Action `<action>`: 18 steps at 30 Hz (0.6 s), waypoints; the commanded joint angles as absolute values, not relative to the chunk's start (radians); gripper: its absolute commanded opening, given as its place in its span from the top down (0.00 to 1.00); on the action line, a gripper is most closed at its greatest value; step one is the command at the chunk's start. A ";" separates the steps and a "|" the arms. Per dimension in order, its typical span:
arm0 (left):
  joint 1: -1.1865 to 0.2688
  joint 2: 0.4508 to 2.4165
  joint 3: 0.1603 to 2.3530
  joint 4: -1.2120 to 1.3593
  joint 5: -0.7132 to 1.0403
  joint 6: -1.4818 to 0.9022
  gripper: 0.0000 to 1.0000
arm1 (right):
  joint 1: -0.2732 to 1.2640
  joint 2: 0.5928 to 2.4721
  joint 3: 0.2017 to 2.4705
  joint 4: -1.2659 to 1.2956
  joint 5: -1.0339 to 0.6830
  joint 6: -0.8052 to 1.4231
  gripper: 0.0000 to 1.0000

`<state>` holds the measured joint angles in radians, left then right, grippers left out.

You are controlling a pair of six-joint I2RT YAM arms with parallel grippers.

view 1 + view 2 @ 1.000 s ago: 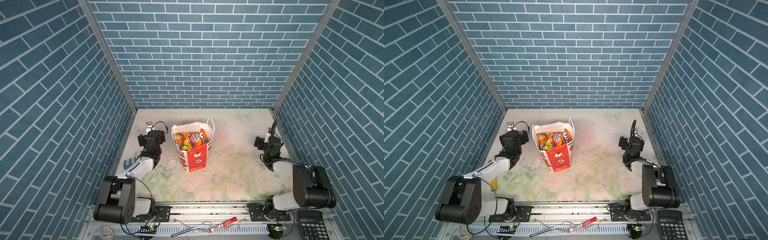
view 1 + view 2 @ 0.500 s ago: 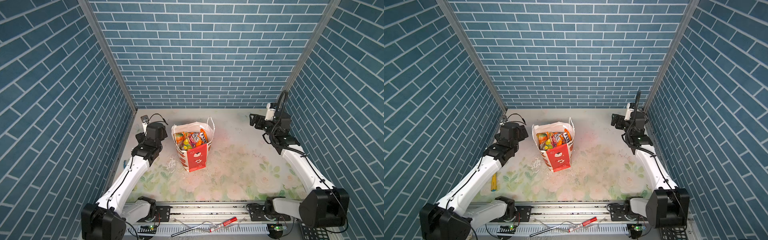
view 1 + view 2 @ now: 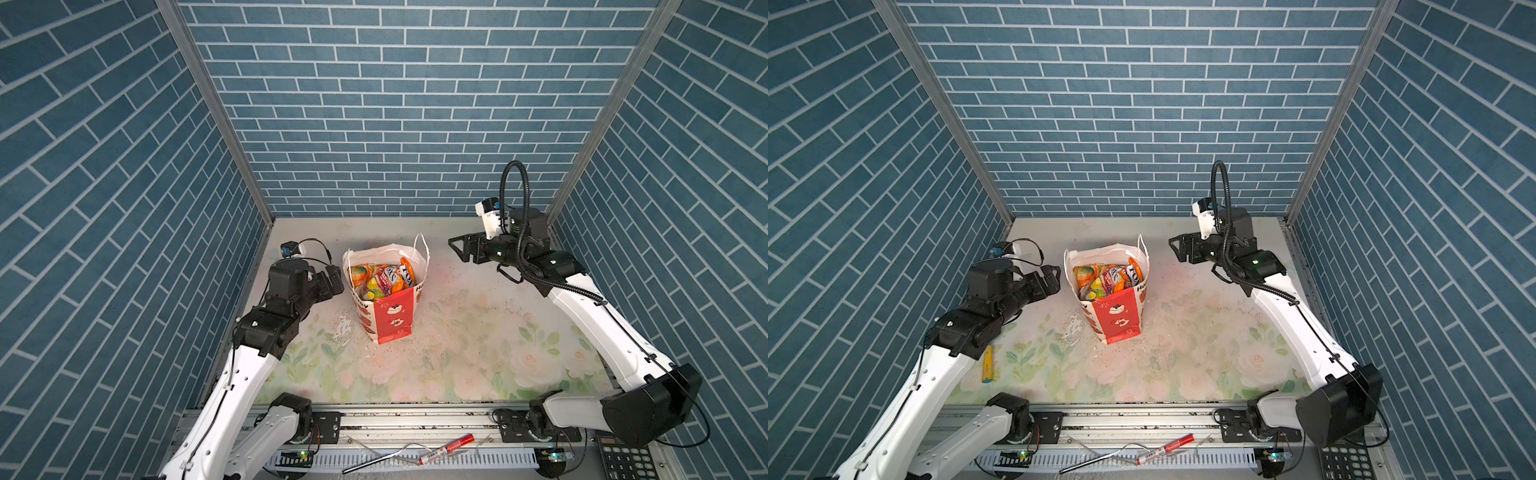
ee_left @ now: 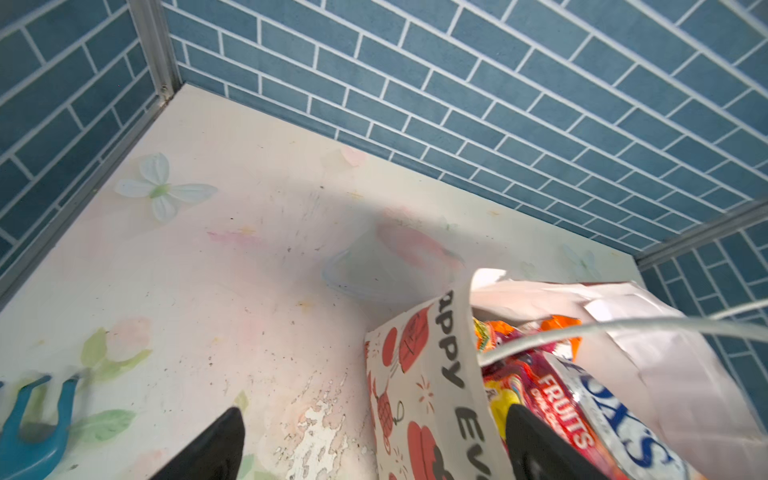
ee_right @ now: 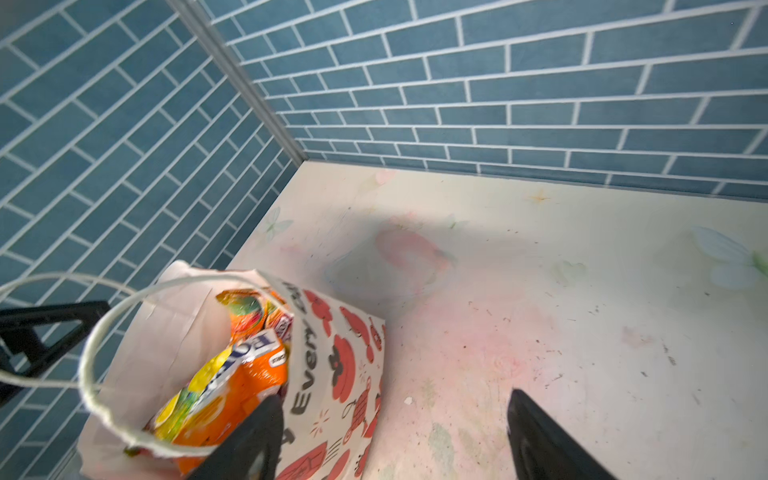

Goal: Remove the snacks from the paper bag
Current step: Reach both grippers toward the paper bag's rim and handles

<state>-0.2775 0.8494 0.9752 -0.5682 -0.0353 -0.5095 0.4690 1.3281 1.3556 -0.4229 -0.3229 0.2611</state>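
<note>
- Nearest me, a red marker [image 3: 446, 448] and a calculator [image 3: 623, 461] lie by the front rail. They have no part in this job.
- The paper bag [image 3: 394, 318] stands upright in the middle of the surface [image 3: 478, 332], long axis vertical, mouth up, its red narrow side toward 6 o'clock. The snacks [image 3: 384, 278] that I can see are inside it, with an orange Fox's candy bag [image 4: 615, 415] on top.
- My left hand [image 3: 335, 281] sits at the bag's 9 o'clock, just beside the rim, fingers apart and holding nothing. The left wrist view puts the bag's printed wall between them, but I cannot tell if they touch it.
- Farther back, my right hand [image 3: 457, 249] hangs at the bag's 2 o'clock, clear of the rim and the cord handle [image 3: 422, 245], fingers apart and empty.
- I judge the left hand nearer. The packets lie toward its 3 o'clock and below the rim, so the reach must go over the wall and then down.
</note>
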 commanded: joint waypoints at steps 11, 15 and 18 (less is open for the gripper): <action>-0.279 0.943 0.992 -0.511 0.213 -0.532 0.01 | 0.638 1.390 1.432 -0.566 -0.343 0.203 0.19; -0.279 0.976 0.993 -0.465 0.234 -0.542 0.00 | 0.656 1.441 1.428 -0.542 -0.374 0.253 0.22; -0.279 0.983 0.989 -0.445 0.241 -0.548 0.00 | 0.655 1.480 1.430 -0.519 -0.372 0.293 0.26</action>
<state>-0.2775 0.9859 0.9741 -0.4911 0.2134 -0.5388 0.6537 1.4521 1.4212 -0.5308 -0.3496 0.2481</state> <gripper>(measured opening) 0.995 0.747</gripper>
